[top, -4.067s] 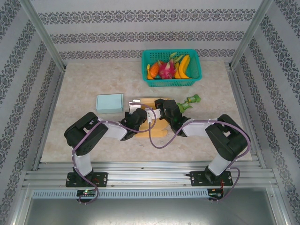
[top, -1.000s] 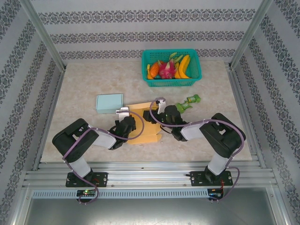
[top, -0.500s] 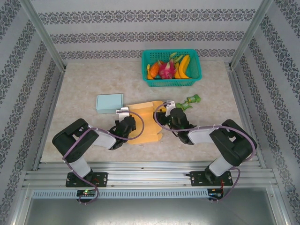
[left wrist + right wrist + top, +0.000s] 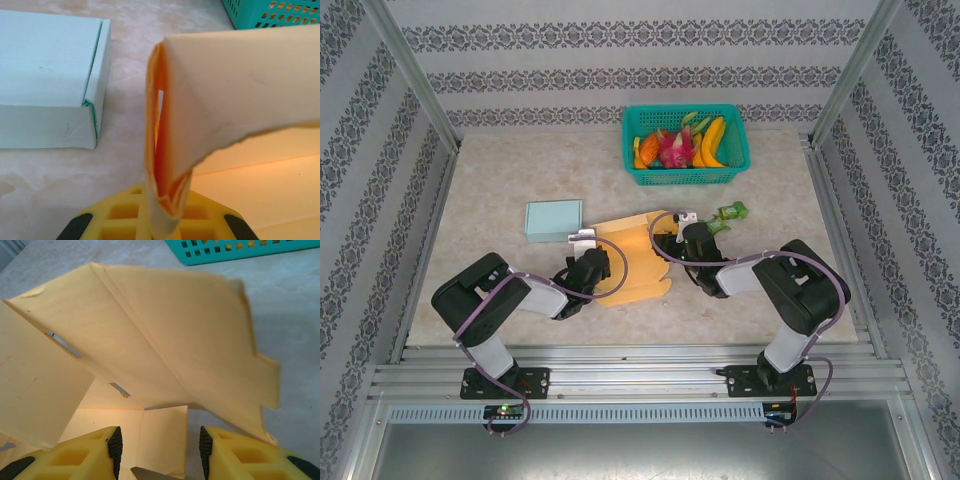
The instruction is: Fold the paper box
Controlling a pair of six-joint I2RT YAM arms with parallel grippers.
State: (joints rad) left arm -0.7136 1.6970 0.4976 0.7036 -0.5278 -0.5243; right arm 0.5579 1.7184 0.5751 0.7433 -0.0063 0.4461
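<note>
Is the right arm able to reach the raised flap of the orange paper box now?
Probably yes. The open right fingers face the raised flap closely, nothing stands between them, and the left fingers hold the paper box elsewhere.

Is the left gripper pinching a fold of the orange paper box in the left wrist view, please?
Yes, a folded edge of the orange paper box runs down into the left gripper, which is shut on it.

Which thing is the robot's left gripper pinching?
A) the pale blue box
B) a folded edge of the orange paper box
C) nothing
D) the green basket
B: in the left wrist view the left gripper pinches a fold of the orange paper box, and the pale blue box lies apart.
</note>
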